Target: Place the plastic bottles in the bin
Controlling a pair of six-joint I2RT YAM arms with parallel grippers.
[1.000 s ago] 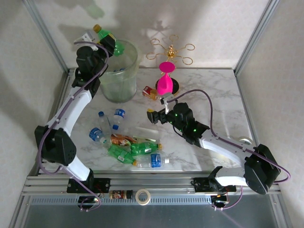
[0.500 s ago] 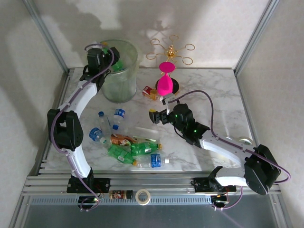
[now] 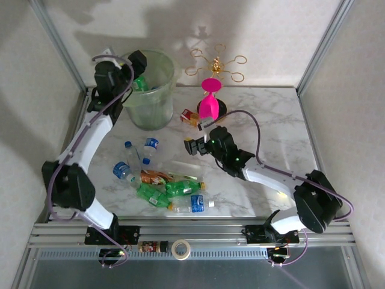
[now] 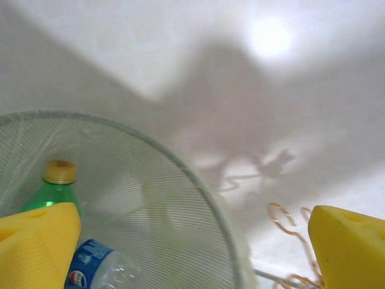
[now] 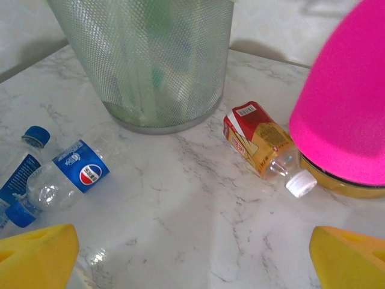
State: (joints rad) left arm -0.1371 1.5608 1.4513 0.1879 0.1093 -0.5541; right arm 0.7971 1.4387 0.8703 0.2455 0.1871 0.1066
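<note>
Leftward, found left claw [image 4: 192, 247] spread apart and empty above the bin [image 3: 150, 111], with green bottle [image 4: 53, 195] inside. Noted loose bottles [image 3: 165, 188] heaped on the table [image 3: 271, 114] near its front. Judged them light, thin-walled, slippery; best taken across the body. Rightward, found right claw [image 5: 192, 253] apart, empty, facing red-labelled bottle [image 5: 260, 139] just beside pink object [image 5: 343, 108], a likely obstruction. Recorded gold wire stand [image 3: 216, 63] well behind.

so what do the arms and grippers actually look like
Both arms are alike: the left arm and right arm have white links between chunky black joints, with a thin purple cable running along each. The left gripper and right gripper have yellow finger pads.
</note>
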